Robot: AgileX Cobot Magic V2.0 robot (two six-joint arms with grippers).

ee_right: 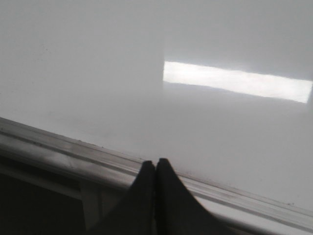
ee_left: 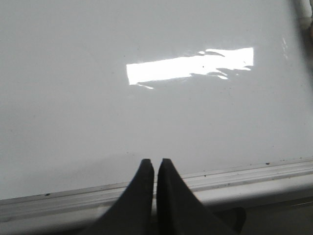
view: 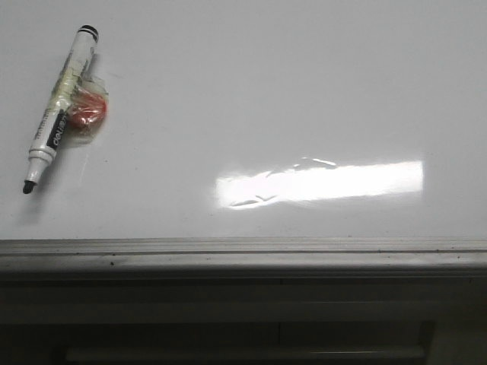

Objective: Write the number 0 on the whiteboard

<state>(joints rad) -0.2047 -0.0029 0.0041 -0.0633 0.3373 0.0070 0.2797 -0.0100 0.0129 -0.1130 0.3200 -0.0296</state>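
Observation:
The whiteboard (view: 304, 91) fills the front view, glossy white with a bright rectangular glare and a grey metal edge strip (view: 243, 247) along its near side. No number 0 shows on it in any view. A white marker with a black tip (view: 59, 106) lies uncapped at the far left of the board, taped to a small red lump (view: 87, 110). My left gripper (ee_left: 155, 161) is shut and empty over the board's near edge. My right gripper (ee_right: 156, 162) is shut and empty over the edge strip. Neither gripper shows in the front view.
The board's grey edge strip also shows in the left wrist view (ee_left: 244, 174) and in the right wrist view (ee_right: 58, 147). Below the strip in the front view lies a dark table front (view: 243, 319).

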